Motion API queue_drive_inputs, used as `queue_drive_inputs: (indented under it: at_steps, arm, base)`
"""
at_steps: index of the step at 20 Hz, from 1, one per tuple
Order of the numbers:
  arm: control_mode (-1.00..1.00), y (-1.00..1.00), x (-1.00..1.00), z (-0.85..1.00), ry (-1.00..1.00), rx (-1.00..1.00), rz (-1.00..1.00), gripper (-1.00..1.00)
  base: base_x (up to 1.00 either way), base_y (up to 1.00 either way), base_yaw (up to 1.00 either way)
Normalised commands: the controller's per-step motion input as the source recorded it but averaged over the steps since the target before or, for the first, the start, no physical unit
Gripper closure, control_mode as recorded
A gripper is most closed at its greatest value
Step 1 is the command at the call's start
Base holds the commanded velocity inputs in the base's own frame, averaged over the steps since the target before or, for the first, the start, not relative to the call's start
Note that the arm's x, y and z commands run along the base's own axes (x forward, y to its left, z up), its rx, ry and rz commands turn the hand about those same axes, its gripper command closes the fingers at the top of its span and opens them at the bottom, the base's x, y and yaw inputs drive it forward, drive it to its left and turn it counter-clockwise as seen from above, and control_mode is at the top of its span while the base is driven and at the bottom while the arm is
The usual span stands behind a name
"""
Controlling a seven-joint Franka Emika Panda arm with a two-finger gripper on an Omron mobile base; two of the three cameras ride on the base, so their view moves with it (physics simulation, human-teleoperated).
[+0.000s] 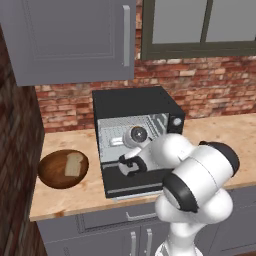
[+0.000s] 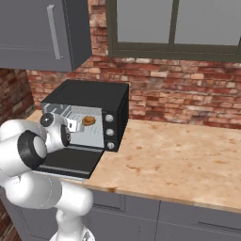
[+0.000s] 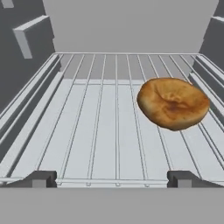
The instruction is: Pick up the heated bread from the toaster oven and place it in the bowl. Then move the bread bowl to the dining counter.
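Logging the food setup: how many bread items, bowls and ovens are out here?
Bread: 2, the bun on the rack and the slice in the bowl
Bowl: 1
Toaster oven: 1
Total: 4

Arm [image 1: 200, 175] hides toaster oven [image 1: 135, 107] door front; bun unseen there.

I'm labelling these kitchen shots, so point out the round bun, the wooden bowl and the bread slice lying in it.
round bun [image 3: 173, 103]: hand view, its darker middle, on the oven's wire rack.
wooden bowl [image 1: 49, 171]: left base view, bare inner wall left of the slice.
bread slice [image 1: 74, 164]: left base view, centre of its pale face.
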Motion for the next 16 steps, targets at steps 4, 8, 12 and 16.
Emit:
queue_drive_inputs:
  at_steps: [4, 8, 12, 16]
  arm:
    - [-1.00, 0.02, 0.31, 0.00, 0.00, 0.00, 0.00, -1.00]
    - [-1.00, 0.02, 0.31, -0.16, 0.02, 0.00, 0.00, -1.00]
    - [-1.00, 0.00, 0.29, -0.31, 0.07, 0.00, 0.00, -1.00]
    - [-1.00, 0.00, 0.25, -0.43, 0.10, 0.00, 0.00, -1.00]
  base:
    - [0.00, 0.00, 0.00]
    - [0.00, 0.00, 0.00]
    - [0.00, 0.00, 0.00]
    - [0.00, 0.00, 0.00]
